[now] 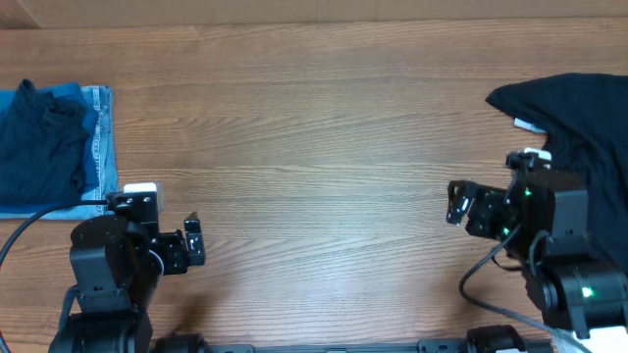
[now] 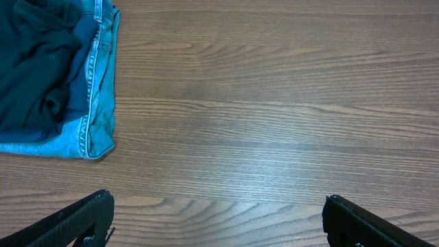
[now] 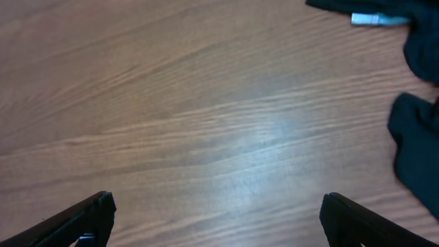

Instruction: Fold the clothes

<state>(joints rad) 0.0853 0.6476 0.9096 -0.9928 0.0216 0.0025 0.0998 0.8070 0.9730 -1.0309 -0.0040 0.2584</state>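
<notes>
The left gripper (image 2: 216, 209) is wide open and holds nothing. Its two black fingers (image 2: 82, 219) stand far apart at the bottom corners of the left wrist view, with only bare wood between them. The right gripper (image 3: 216, 206) is wide open too and also holds nothing. Both are over the brown table (image 1: 314, 127), and neither one touches any cloth. Just ahead of the left gripper is plain table. Farther ahead and off to its left lies a small pile of clothes. The bottom one is light-blue denim (image 2: 101, 103), lying flat, with its stitched edge and one corner on the side nearest the gripper. On top of the denim sits a dark navy cloth (image 2: 34, 68), bunched up and full of wrinkles. It covers most of the denim, so only a strip of denim shows. This pile is well apart from the left gripper. Off to the right of the right gripper, quite near, lies a black cloth (image 3: 418, 151), soft and lumpy. More of it shows farther ahead and to the right, and a small pale-blue piece sticks out from under it there. Seen from above, the black cloth spreads out beside the right arm (image 1: 569, 235) and runs off the edge of the picture, and the arm hides part of it. The pile and the black cloth are far apart, with a wide stretch of wood between them.
</notes>
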